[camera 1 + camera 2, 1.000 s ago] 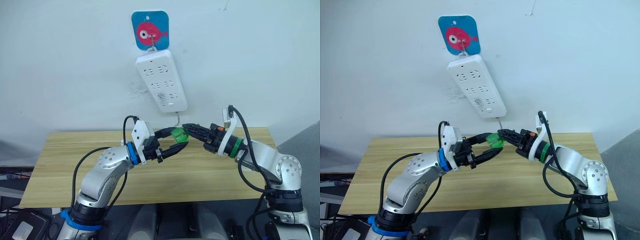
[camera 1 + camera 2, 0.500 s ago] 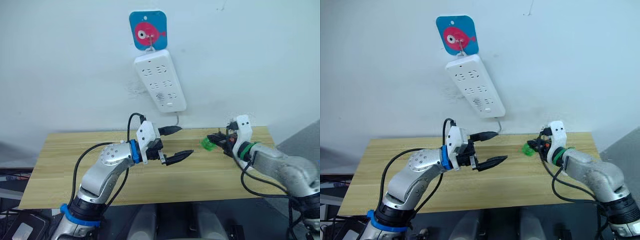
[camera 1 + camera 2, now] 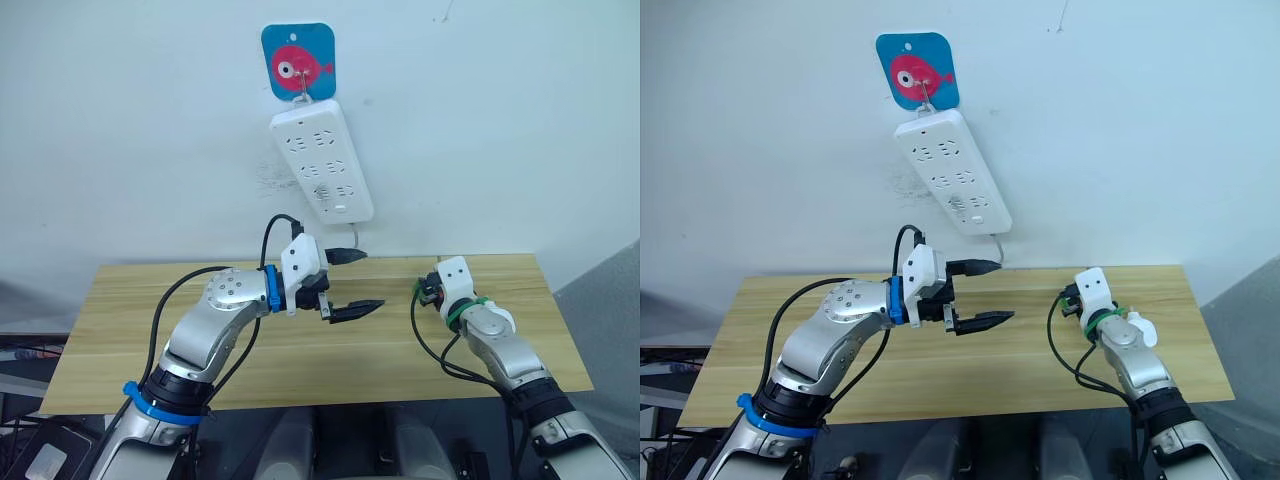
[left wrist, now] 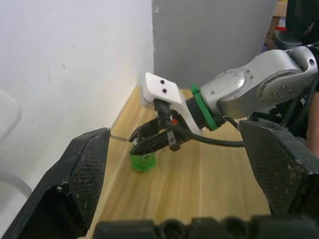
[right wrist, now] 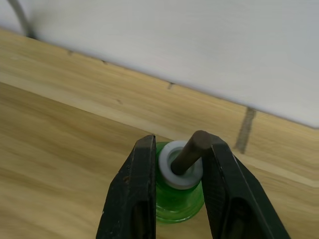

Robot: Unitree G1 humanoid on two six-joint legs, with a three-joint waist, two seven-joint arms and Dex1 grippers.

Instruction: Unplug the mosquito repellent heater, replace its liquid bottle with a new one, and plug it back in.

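Note:
The liquid bottle, small, green and translucent, stands upright on the wooden table close to the back wall. A grey wick rises from its white collar. My right gripper is shut on the bottle's neck from above. From the left wrist, that right gripper appears over the green bottle. My left gripper hangs open and holds nothing above the table's middle, a hand's width to the left of the right arm. The white heater shows partly on the table, just right of my right arm's wrist; the new bottle is out of view.
A long white power strip hangs slanted on the wall from a hook on a blue plate with a red fish. Its cable drops behind the table. The wall runs along the table's back edge.
Both grippers met on the green bottle above the table's middle. My left gripper let go. My right arm carried the bottle right and down to the table by the wall.

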